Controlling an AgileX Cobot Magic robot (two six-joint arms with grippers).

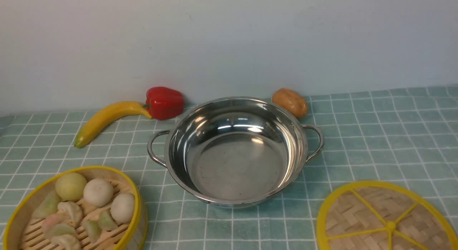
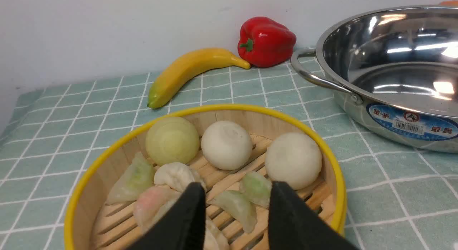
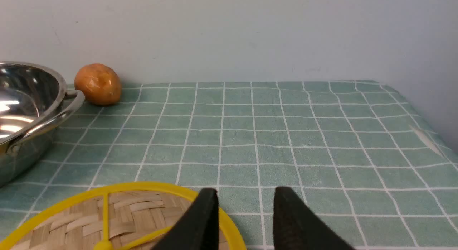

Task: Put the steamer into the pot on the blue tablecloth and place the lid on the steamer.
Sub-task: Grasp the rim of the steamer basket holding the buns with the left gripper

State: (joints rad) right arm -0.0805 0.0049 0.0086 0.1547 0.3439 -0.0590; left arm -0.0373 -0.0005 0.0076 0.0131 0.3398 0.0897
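Note:
The shiny steel pot [image 1: 236, 153] stands empty in the middle of the blue tablecloth [image 1: 375, 135]. The bamboo steamer [image 1: 77, 210] with buns and dumplings sits at the front left; it fills the left wrist view [image 2: 207, 178]. The flat woven lid [image 1: 386, 217] lies at the front right and shows in the right wrist view [image 3: 118, 214]. My left gripper [image 2: 238, 187] is open and empty, hovering over the steamer's near side. My right gripper [image 3: 247, 192] is open and empty over the lid's edge. Neither gripper shows in the front view.
A banana [image 1: 107, 117] and a red pepper [image 1: 164, 102] lie behind the steamer by the wall. A brown potato [image 1: 290, 102] sits behind the pot's right handle [image 1: 315, 139]. The cloth's right edge [image 3: 429, 135] is near a wall.

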